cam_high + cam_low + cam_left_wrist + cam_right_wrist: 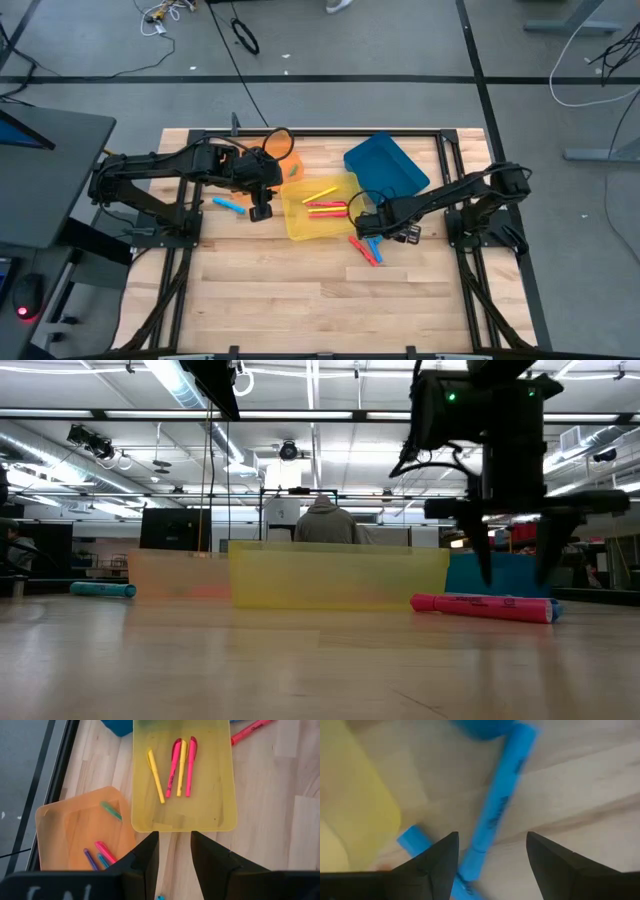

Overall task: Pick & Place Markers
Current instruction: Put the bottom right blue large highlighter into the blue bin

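Right wrist view puts the blue marker [497,810] on the wood directly beneath my right gripper [490,852], whose fingers stand wide and empty, its long axis running between them, slightly slanted, beside the yellow bin [355,805].

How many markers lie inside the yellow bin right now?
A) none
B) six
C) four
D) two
C: the left wrist view shows four markers in the yellow bin, two yellow and two pink or red.
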Robot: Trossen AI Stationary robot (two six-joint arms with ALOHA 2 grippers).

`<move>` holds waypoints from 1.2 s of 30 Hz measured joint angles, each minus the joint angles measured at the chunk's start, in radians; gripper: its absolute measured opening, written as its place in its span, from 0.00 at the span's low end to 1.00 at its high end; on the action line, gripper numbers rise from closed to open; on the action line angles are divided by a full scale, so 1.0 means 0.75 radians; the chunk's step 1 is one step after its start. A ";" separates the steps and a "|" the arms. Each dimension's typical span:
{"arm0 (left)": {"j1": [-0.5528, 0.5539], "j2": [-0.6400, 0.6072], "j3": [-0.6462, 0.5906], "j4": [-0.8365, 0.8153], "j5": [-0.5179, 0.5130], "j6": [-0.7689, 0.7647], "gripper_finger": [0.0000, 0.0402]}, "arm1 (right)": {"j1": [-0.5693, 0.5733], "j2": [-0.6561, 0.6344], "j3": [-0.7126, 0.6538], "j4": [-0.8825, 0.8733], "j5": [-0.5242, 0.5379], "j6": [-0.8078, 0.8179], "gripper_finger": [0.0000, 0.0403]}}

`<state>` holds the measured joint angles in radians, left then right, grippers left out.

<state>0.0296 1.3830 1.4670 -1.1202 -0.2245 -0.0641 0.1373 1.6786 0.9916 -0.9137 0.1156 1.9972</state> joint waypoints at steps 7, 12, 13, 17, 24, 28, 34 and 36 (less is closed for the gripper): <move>0.000 0.000 -0.001 -0.004 0.001 0.011 0.29 | -0.029 0.073 0.000 0.064 -0.001 -0.003 0.58; 0.000 0.000 -0.001 -0.020 0.001 0.010 0.29 | -0.029 0.071 0.000 0.031 0.008 0.001 0.58; 0.000 0.000 -0.001 -0.018 0.001 0.010 0.29 | -0.029 0.072 -0.005 0.042 0.009 0.003 0.58; 0.000 0.000 -0.001 -0.019 0.001 0.007 0.29 | -0.029 0.071 -0.078 0.140 -0.014 0.015 0.55; 0.000 0.000 -0.001 -0.018 0.001 0.008 0.29 | -0.021 0.063 -0.119 0.177 -0.039 0.030 0.43; 0.000 0.000 -0.001 -0.018 0.001 0.008 0.29 | -0.011 0.055 -0.121 0.176 -0.041 0.013 0.30; 0.000 0.000 -0.001 -0.018 0.001 0.012 0.29 | 0.024 0.015 -0.125 0.156 -0.020 0.019 0.12; 0.000 0.000 -0.001 -0.017 0.001 0.012 0.29 | 0.038 0.000 -0.127 0.146 -0.049 0.019 0.12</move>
<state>0.0296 1.3830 1.4662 -1.1330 -0.2241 -0.0550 0.1655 1.6788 0.8961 -0.8045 0.0791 2.0113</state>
